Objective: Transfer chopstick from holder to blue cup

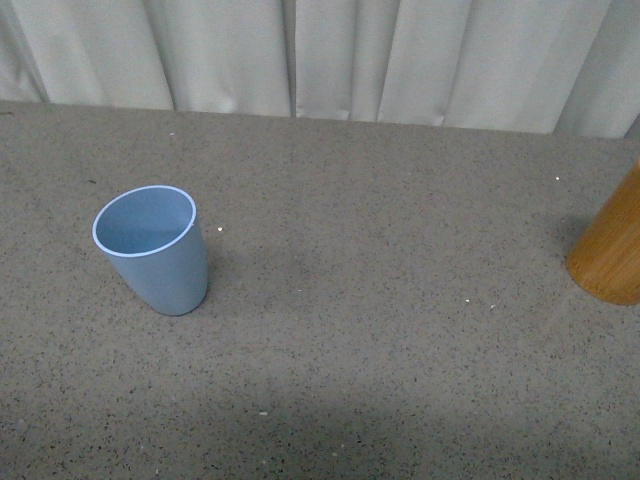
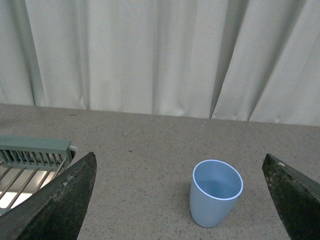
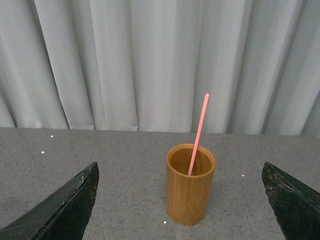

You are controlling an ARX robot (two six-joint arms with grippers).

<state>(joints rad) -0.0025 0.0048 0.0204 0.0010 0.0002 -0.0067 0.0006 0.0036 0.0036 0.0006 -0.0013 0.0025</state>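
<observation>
The blue cup (image 1: 155, 250) stands upright and empty on the grey speckled table, left of centre in the front view. It also shows in the left wrist view as the blue cup (image 2: 215, 192), ahead of my open left gripper (image 2: 180, 200), whose fingers (image 2: 60, 200) are far apart. The orange-brown holder (image 1: 610, 250) is cut off by the right edge of the front view. In the right wrist view the holder (image 3: 190, 185) stands upright with one pink chopstick (image 3: 199, 132) leaning in it. My right gripper (image 3: 180, 205) is open, short of the holder. Neither gripper appears in the front view.
A pale green slatted rack (image 2: 30, 160) sits beside the left gripper. White pleated curtains (image 1: 320, 55) hang behind the table's far edge. Small white specks lie scattered on the tabletop (image 1: 400, 340).
</observation>
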